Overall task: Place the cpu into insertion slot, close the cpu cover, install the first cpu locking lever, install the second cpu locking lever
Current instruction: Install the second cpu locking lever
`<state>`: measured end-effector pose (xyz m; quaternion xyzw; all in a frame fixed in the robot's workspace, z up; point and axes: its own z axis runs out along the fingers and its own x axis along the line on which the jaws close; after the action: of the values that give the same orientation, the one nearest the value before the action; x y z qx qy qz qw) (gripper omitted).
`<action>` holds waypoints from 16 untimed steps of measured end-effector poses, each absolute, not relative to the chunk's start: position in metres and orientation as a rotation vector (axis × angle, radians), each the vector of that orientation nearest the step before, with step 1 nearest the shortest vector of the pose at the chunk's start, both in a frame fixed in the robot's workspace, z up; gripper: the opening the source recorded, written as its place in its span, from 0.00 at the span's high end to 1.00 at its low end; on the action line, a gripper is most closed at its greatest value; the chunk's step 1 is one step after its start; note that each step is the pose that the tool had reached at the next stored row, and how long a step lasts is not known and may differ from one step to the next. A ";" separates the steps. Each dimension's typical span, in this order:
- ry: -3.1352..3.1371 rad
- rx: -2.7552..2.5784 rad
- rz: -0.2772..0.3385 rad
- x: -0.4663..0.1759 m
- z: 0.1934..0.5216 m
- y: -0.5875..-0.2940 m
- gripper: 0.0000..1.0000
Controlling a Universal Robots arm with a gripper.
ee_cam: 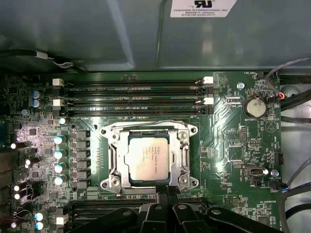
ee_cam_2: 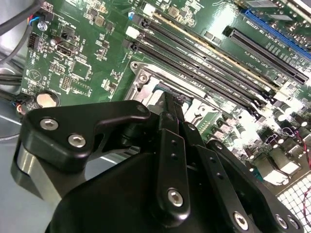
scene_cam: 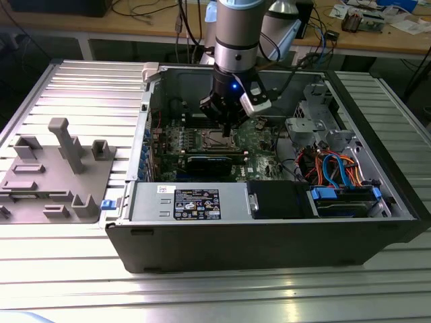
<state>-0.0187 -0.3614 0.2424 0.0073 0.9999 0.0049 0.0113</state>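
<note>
Flat silvery square chip [ee_cam: 148,158] seated under the metal frame cover [ee_cam: 149,156]; black tool [ee_cam: 164,190], fingers pressed together, holds nothing.

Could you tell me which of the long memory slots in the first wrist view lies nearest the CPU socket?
The lowest dark memory slot, the one directly beside the cpu cover; the others lie farther off toward the case wall.

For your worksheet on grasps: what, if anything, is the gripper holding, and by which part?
Nothing. The gripper is shut at the socket's edge, and the cpu lies seated in the insertion slot.
</note>
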 end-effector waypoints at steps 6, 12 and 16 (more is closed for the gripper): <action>3.119 0.023 0.018 -0.036 0.242 -0.383 0.89; 3.119 0.023 0.038 -0.047 0.240 -0.385 0.89; 3.119 0.023 0.054 -0.048 0.237 -0.387 0.89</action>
<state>-0.0475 -0.3872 0.2365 0.0075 0.9998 0.0173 0.0112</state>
